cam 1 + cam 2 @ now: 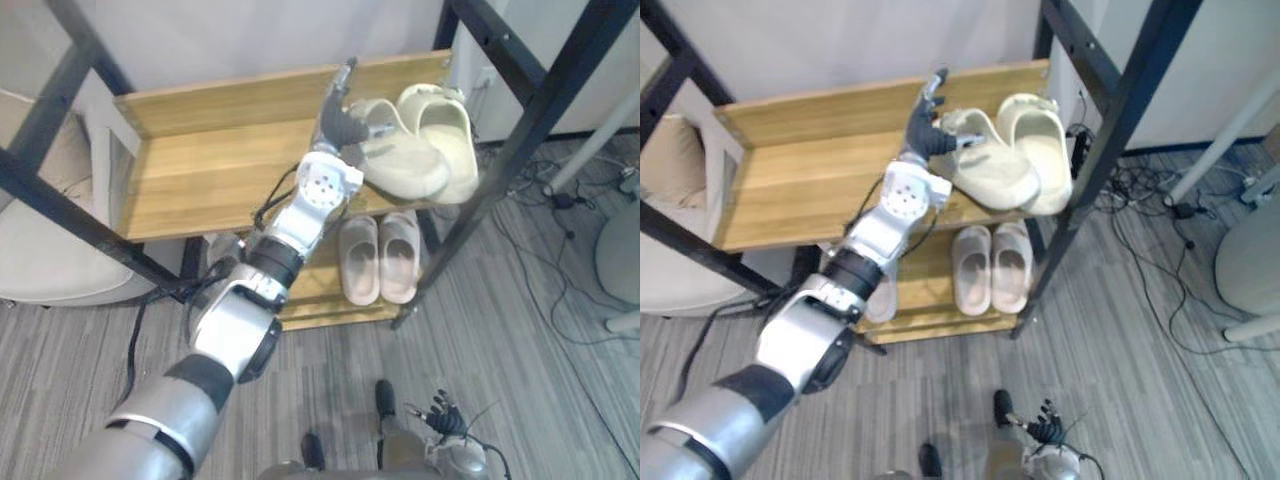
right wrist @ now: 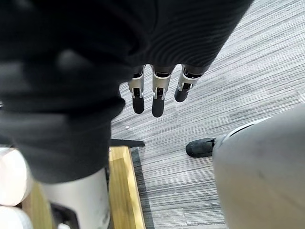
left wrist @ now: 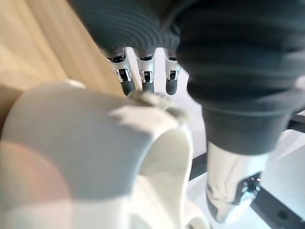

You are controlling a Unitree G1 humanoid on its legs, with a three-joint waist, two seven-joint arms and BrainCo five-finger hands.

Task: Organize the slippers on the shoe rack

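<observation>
From where I stand, the left arm is stretched up to the top shelf (image 1: 220, 170) of the rack (image 1: 230, 100), which is made of wooden boards in a black metal frame. The left hand (image 1: 348, 122) is at the shelf's right end, at the toe end of a cream slipper (image 1: 405, 160). Most of its fingers (image 3: 147, 81) curl over the heel rim, and the thumb (image 3: 231, 186) sits on the near side. It is open and not yet grasping the slipper, while all the fingers but the thumb point toward the back board.

The slipper lies skewed, with its heel swung to the right and resting partly on its mate (image 1: 450, 130). The mate sits straighter at the very end of the shelf, just beside the frame's post (image 1: 505, 175). Both toes face the back.

On the lower shelf (image 1: 320, 305), a pale pink pair (image 1: 380, 258) stands side by side. The two are touching, with toes toward the back as well. They sit almost directly under the cream ones.

The right hand (image 1: 442, 412) hangs low over the grey striped floor (image 1: 520, 330), well apart from the rack. Its fingers (image 2: 157, 102) are straight and loose, pointing down, with nothing in them. Cables (image 1: 560, 200) trail across the floor off to the right of the rack.
</observation>
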